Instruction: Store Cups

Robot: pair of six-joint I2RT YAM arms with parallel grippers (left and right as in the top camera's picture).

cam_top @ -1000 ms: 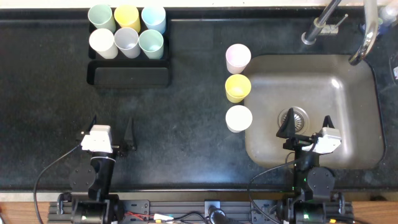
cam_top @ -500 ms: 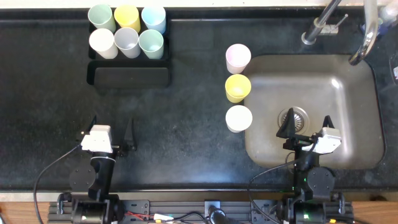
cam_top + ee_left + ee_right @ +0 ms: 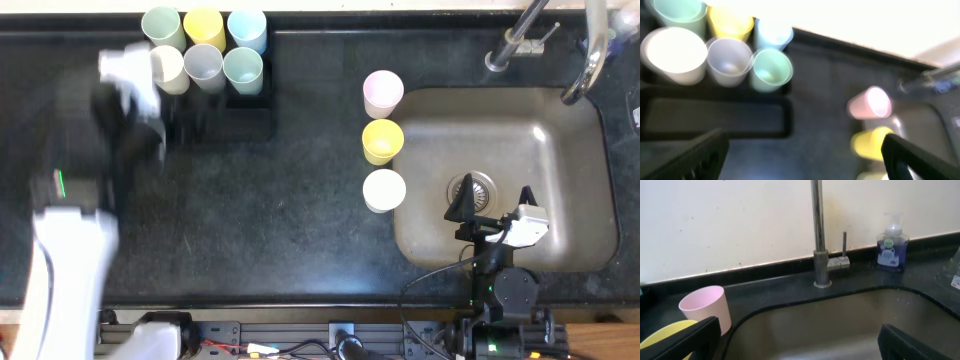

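Three loose cups stand in a column on the dark counter left of the sink: pink [image 3: 382, 92], yellow [image 3: 382, 140], white [image 3: 383, 190]. A black tray [image 3: 210, 123] at the back left holds several cups in its two rear rows; its front row is bare. My left gripper [image 3: 140, 110] hovers, blurred, beside the tray's left end. In the left wrist view it stands open [image 3: 802, 150] above the tray [image 3: 715, 115], with the pink cup [image 3: 870, 102] and yellow cup [image 3: 871, 142] farther off. My right gripper [image 3: 492, 200] is open over the sink, holding nothing.
The steel sink [image 3: 560, 150] lies at the right, with a faucet [image 3: 515, 40] behind it. The right wrist view has the faucet [image 3: 817, 235], a soap bottle [image 3: 891, 247], the pink cup [image 3: 705, 307] and the yellow cup's rim [image 3: 665, 332].
The left arm has swung up from its rest near the front edge to the tray at the back left. The right arm and all cups have stayed put.
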